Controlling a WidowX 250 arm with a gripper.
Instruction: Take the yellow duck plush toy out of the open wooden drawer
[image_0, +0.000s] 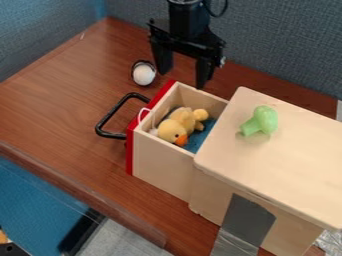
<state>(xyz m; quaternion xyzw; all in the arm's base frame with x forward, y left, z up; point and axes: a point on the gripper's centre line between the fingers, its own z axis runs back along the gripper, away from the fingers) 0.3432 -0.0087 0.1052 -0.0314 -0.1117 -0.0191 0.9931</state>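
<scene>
"Since the tool (182, 77) hangs with its fingers apart, what sits nearest?"

"That white, rounded thing (143, 74) on the counter (60, 95): probably light and slippery, best pinched across its middle."

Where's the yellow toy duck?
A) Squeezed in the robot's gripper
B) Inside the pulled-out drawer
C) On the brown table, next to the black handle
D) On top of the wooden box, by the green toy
B: the yellow toy duck lies between the walls of the pulled-out drawer, with its orange beak pointing down.
</scene>
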